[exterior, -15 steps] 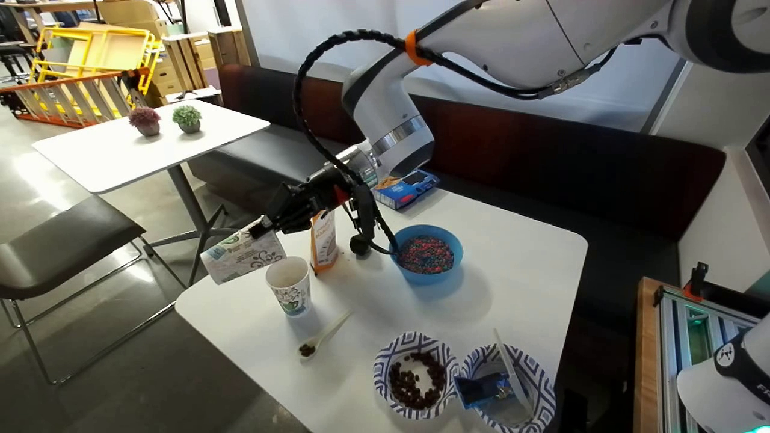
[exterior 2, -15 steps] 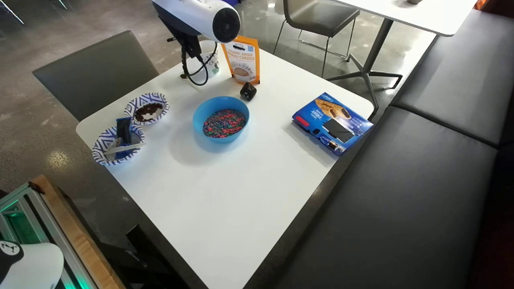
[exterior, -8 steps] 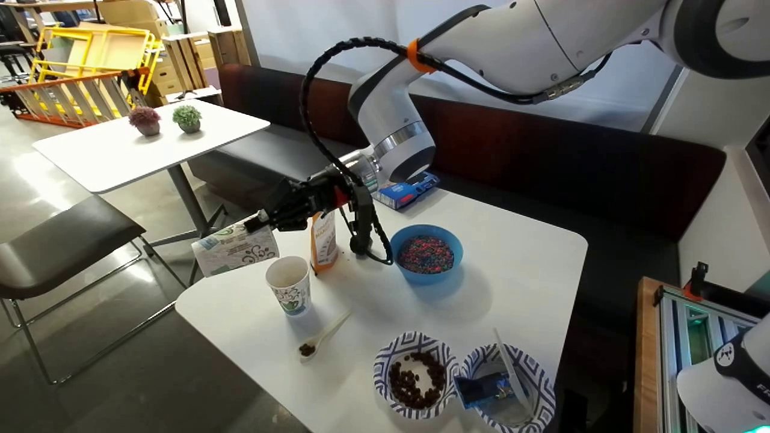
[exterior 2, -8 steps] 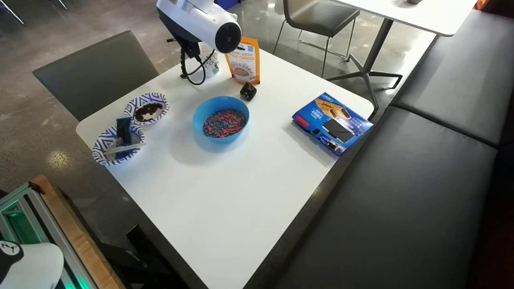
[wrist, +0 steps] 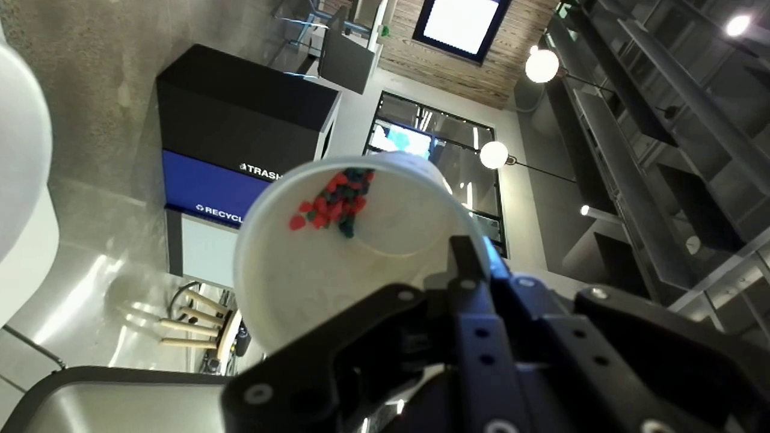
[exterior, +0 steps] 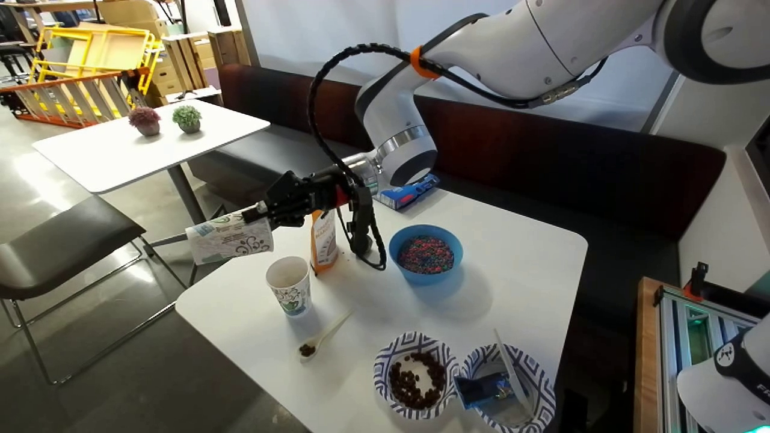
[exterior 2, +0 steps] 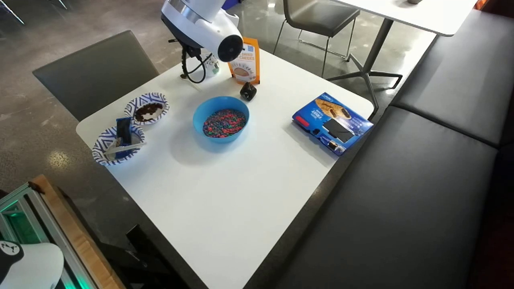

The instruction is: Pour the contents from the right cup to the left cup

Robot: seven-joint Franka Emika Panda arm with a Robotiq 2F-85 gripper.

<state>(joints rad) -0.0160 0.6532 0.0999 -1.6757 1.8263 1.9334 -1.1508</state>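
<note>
White cup (exterior: 230, 240), one side pinched in closed jaws, has drawn farther from the standing cup (exterior: 291, 296).

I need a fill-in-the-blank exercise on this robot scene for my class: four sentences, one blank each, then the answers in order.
1. The gripper holds the tilted cup in the air; the upright cup stands on the ____.
2. In the wrist view, some pieces inside the tilted cup are dark and the others bright ____.
3. The unpatterned bowl is ____ in colour.
4. The standing pouch is white and ____.

Missing words: table, red, blue, orange.
</note>
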